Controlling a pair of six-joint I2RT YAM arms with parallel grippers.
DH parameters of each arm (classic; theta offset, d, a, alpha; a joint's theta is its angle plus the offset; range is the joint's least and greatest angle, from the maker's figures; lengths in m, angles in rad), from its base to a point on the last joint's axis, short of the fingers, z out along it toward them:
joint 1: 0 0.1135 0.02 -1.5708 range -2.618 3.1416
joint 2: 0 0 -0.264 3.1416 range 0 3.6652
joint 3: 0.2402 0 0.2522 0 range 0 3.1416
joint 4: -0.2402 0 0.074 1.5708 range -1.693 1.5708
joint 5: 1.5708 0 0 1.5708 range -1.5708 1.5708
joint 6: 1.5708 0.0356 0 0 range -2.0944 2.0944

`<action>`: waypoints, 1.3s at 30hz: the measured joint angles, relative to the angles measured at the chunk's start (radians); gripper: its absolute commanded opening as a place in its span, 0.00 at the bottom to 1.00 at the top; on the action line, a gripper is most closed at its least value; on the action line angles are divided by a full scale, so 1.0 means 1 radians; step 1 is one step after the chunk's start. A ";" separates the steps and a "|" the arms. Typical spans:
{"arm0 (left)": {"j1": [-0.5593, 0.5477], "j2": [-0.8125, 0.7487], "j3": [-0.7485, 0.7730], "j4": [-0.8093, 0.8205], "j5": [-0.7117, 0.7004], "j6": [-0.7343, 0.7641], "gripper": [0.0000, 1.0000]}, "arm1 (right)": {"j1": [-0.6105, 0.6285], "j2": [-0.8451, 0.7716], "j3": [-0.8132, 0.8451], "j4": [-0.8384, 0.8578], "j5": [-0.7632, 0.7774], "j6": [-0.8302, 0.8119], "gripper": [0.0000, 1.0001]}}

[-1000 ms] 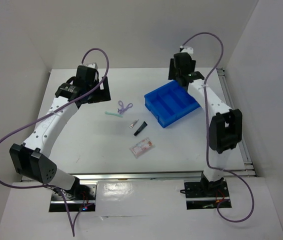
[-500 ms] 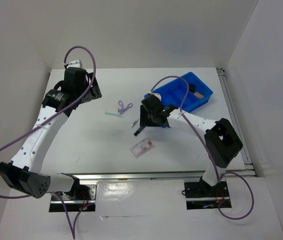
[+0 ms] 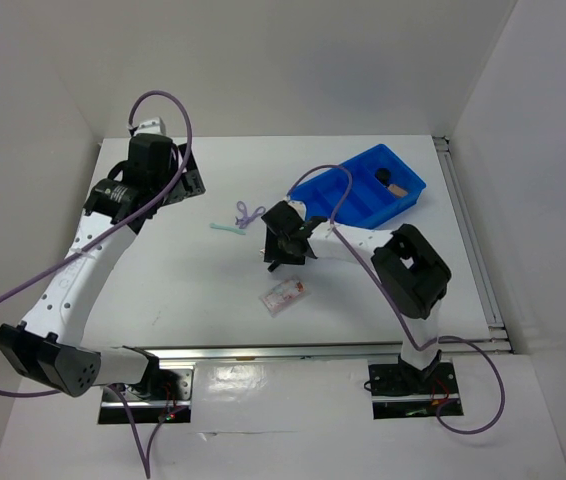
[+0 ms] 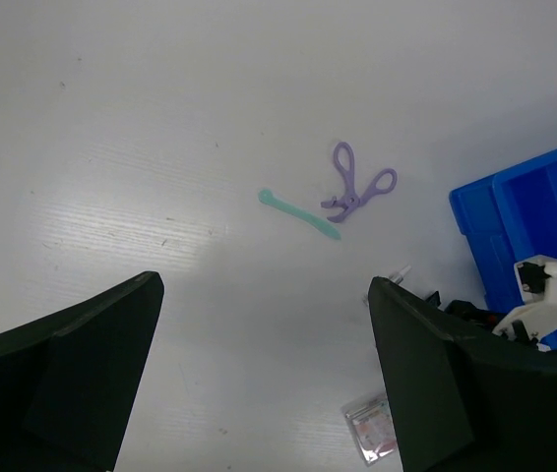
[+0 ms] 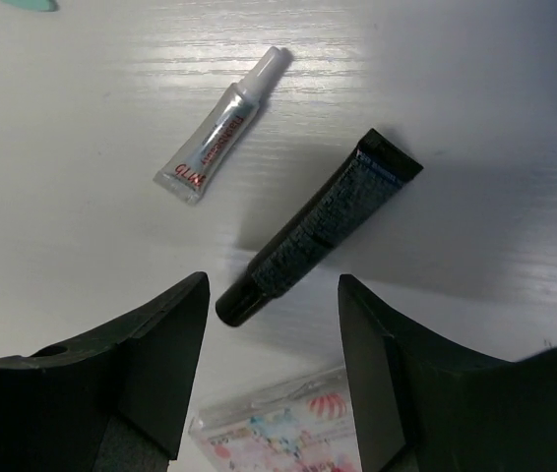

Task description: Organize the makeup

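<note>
My right gripper (image 3: 281, 247) is open and hovers just over the slim black tube (image 5: 318, 224), whose cap end lies between the fingers (image 5: 151, 344). A small clear tube (image 5: 221, 128) lies beside it. The clear pinkish packet (image 3: 284, 295) lies just nearer, also in the right wrist view (image 5: 283, 423). The purple looped piece (image 3: 248, 212) and the mint-green stick (image 3: 226, 228) lie to the left, and show in the left wrist view (image 4: 355, 187) (image 4: 298, 213). The tan cylinder (image 3: 396, 184) and the round black pot (image 3: 381, 176) sit in the blue bin (image 3: 348, 195). My left gripper (image 3: 178, 175) is open and empty, high at the back left.
The blue bin stands at the back right, close behind my right arm. White walls enclose the table on the left, back and right. A metal rail runs along the right edge (image 3: 468, 240).
My right arm swung from the back down to the black tube, then shifted slightly left. The blue bin now sits further back right with items inside. My left arm drew back slightly.
</note>
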 measured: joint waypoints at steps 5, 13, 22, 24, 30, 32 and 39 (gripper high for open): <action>0.000 0.005 0.006 -0.002 0.019 0.001 1.00 | 0.007 0.054 0.027 0.005 0.014 -0.008 0.55; 0.000 0.011 0.009 -0.005 0.032 0.002 1.00 | 0.008 0.115 0.092 0.002 0.070 -0.020 0.34; 0.000 0.011 0.009 -0.005 0.036 0.002 1.00 | 0.052 0.133 0.132 -0.036 0.142 -0.042 0.14; 0.000 0.011 0.009 -0.005 0.036 0.002 1.00 | 0.064 0.119 0.133 -0.053 0.147 -0.058 0.14; 0.000 0.011 0.009 -0.005 0.042 0.004 1.00 | 0.065 -0.002 0.167 -0.066 0.201 -0.214 0.13; 0.000 0.011 0.009 -0.005 0.042 0.006 1.00 | 0.042 -0.039 0.202 -0.056 0.231 -0.272 0.13; 0.000 0.011 0.009 -0.006 0.049 0.009 1.00 | -0.133 -0.116 0.216 0.059 0.312 -0.496 0.13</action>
